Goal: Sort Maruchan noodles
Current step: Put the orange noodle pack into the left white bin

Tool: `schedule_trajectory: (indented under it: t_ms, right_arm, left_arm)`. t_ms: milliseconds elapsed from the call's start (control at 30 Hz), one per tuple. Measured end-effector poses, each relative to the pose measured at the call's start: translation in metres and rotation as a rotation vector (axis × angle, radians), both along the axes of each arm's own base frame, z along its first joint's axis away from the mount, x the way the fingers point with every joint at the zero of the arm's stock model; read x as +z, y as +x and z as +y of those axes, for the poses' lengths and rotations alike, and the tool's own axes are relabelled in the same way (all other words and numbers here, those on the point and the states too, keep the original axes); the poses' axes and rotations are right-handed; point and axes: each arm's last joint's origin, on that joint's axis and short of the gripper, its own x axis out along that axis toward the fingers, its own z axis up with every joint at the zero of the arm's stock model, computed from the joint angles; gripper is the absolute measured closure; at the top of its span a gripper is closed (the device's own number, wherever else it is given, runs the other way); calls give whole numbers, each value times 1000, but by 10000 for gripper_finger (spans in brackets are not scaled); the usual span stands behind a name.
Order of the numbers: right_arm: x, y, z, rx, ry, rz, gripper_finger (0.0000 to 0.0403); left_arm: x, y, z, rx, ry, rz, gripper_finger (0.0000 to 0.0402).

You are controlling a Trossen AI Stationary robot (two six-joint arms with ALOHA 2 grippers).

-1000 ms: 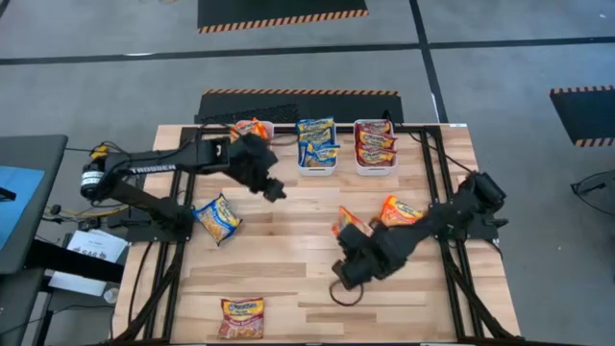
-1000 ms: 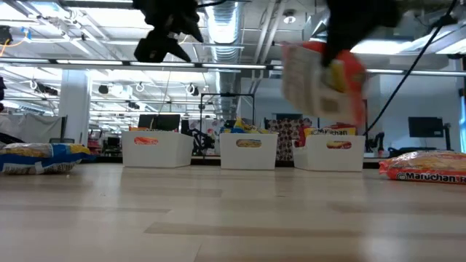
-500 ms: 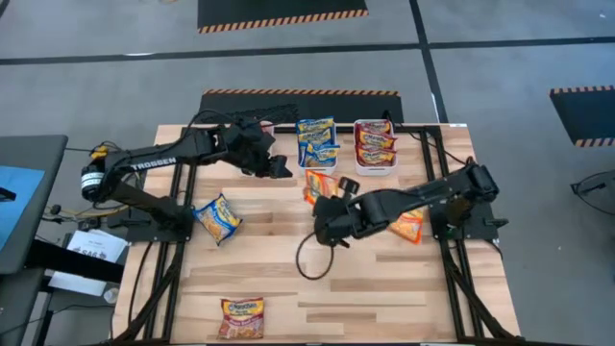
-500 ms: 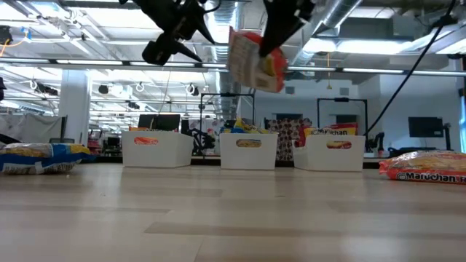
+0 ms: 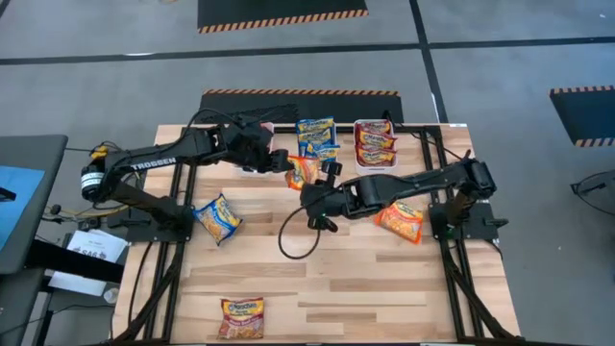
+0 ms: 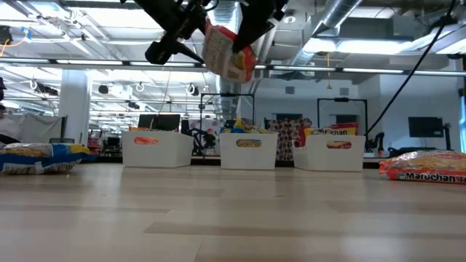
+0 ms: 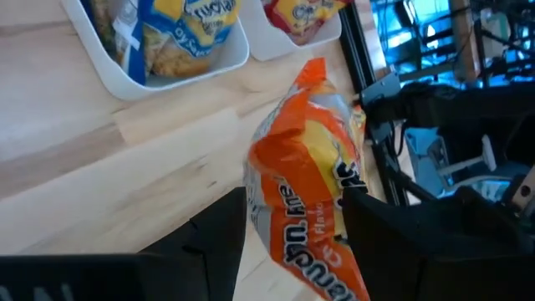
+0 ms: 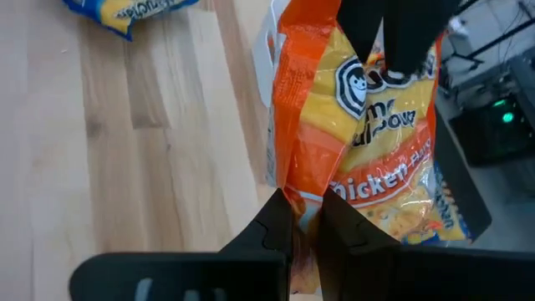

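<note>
Wood bench (image 5: pixel 317 279): 3 white bins (image 5: pixel 375 165) at far edge; loose noodle pkts (image 5: pixel 217 218) at left, front, right.

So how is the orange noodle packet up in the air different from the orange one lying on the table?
The carried orange packet hangs above the table, pinched in the right gripper, with the left gripper open around it. The loose orange packet lies flat on the wood, touched by nothing. The carried one is near the white bins; the loose one sits toward the table's right side. Both are orange Maruchan packets.
</note>
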Motion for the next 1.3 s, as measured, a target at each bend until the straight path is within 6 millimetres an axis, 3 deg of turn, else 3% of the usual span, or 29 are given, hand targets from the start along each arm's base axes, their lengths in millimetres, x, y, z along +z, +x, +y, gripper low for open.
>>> schedule_trajectory:
  t_ms: [467,767,1300]
  right_arm:
    - [9,10,-1,42,-30,-97,365]
    - [6,5,10,93,-53,-32,365]
    - [6,5,9,83,-129,-8,365]
  left_arm:
    - [1,0,1,29,13,-8,217]
    - [2,-1,6,-43,-41,-33,217]
    - [2,-9,22,-83,-135,-68,217]
